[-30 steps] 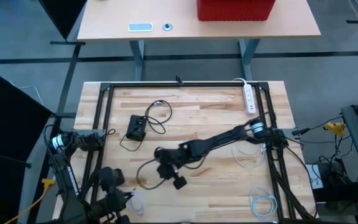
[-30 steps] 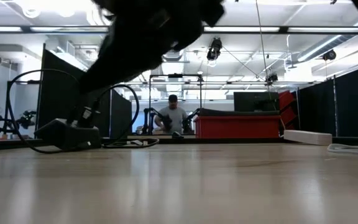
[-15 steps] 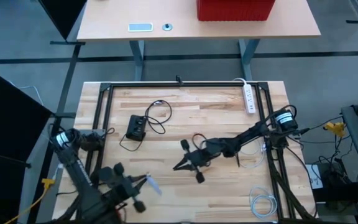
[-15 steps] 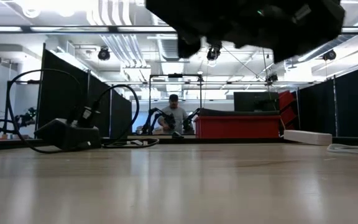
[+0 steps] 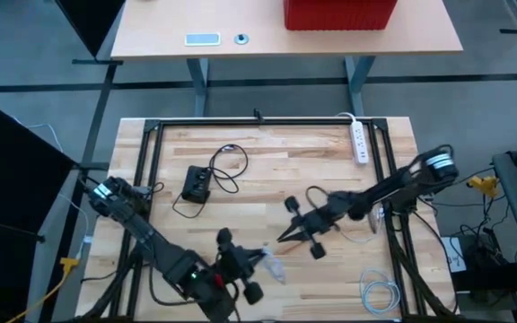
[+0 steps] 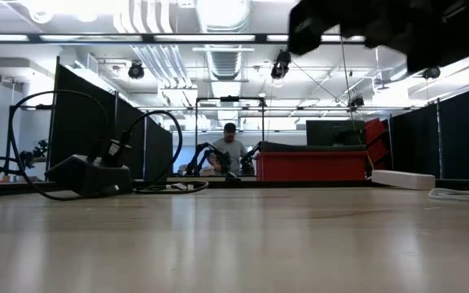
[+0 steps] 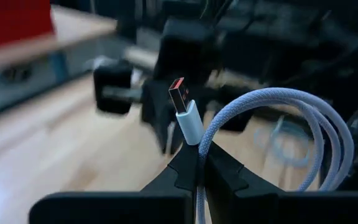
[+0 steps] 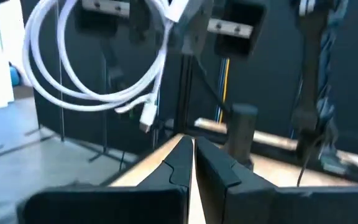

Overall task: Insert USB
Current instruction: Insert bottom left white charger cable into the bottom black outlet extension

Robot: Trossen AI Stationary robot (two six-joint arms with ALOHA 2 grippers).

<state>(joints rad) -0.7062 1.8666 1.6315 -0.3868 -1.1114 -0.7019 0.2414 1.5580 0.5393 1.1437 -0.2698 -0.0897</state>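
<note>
The left gripper (image 7: 197, 163) is pinched tight on a pale cable (image 7: 291, 118), just behind its white plug (image 7: 185, 112). The plug's metal tip stands up above the fingertips, tilted slightly, and the cable loops round in a coil beside the fingers (image 7: 225, 174). From above, this gripper (image 5: 257, 262) hangs over the wooden table (image 5: 267, 170), well to the near side of the black hub (image 5: 196, 184), with the pale plug end (image 5: 272, 267) sticking out toward the right arm.

The right gripper (image 8: 190, 152) has its two fingertips closed together with nothing between them. From above, it (image 5: 296, 231) sits over the middle of the table, off to the right of the black hub and a little nearer than it, pointing toward the left gripper; the two stay apart. Its wrist camera sees the white coil (image 8: 92, 56) held up by the other arm.

The black hub lies flat on the table with its dark cord (image 5: 227, 170) curling beside it. A white power strip (image 5: 360, 142) lies near the far right corner, well apart from the hub. Another coiled white cable (image 5: 380, 294) rests at the near right corner.
</note>
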